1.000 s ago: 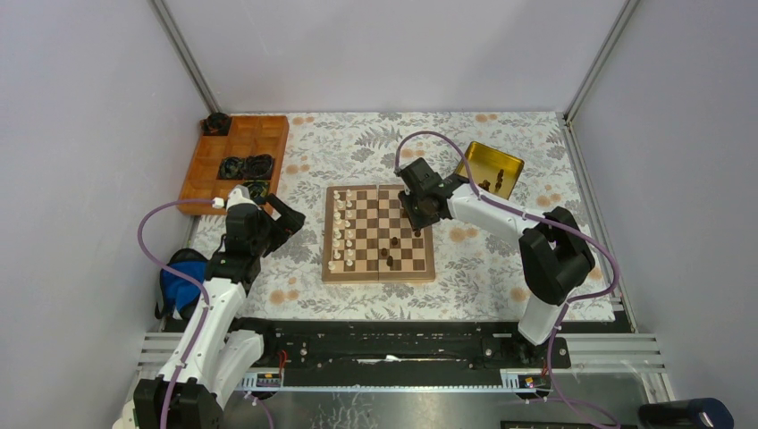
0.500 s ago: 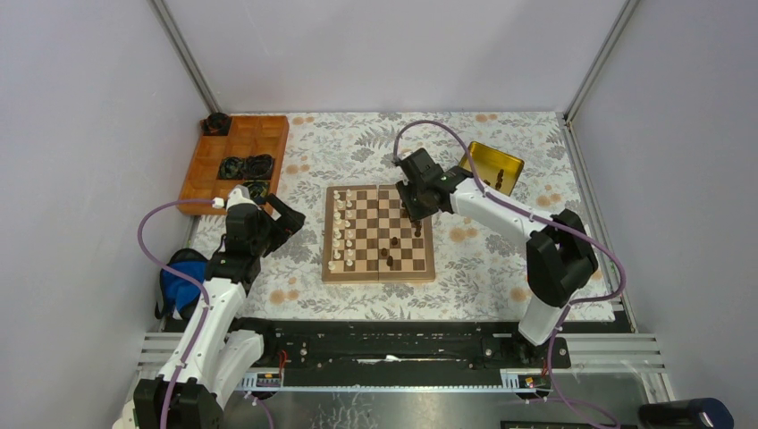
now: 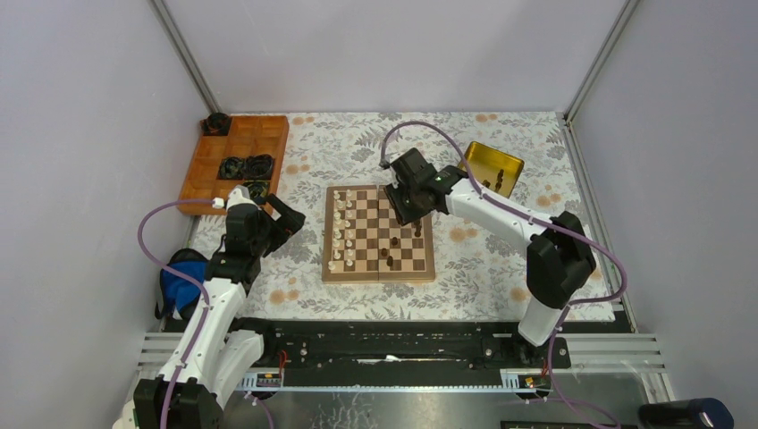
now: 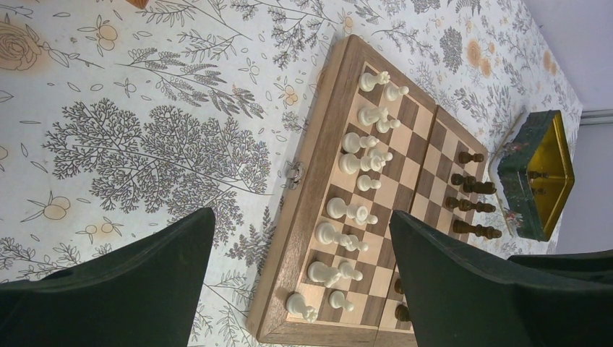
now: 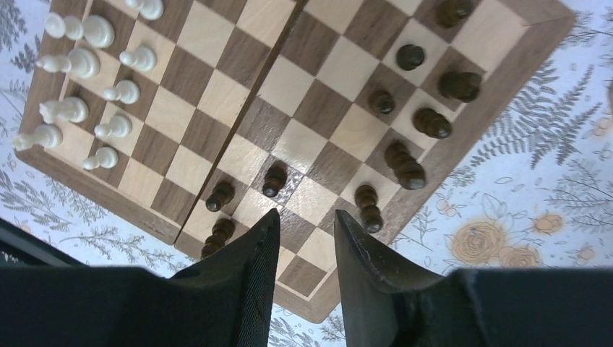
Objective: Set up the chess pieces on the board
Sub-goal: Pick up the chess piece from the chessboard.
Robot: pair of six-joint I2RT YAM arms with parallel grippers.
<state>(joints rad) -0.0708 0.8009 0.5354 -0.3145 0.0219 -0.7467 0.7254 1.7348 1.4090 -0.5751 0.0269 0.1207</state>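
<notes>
The wooden board [image 3: 378, 278] lies mid-table. Cream-white chess pieces [image 3: 341, 228] stand in two files along its left side. Several dark brown pieces [image 3: 390, 253] stand on its right half, some near the right edge. My right gripper [image 3: 400, 207] hovers over the far right part of the board. In the right wrist view it [image 5: 306, 215] is open by a narrow gap and empty, with dark pieces [image 5: 405, 163] and white pieces [image 5: 87, 65] below. My left gripper [image 3: 288, 221] is off the board's left side, wide open and empty [image 4: 300, 217].
A gold tin [image 3: 490, 168] with a few dark pieces stands at the far right of the board. An orange tray [image 3: 234, 161] with black rings is at the far left. A blue object [image 3: 181, 279] lies by the left arm.
My right gripper has moved a little left and farther back over the board, still empty. The left arm has not moved.
</notes>
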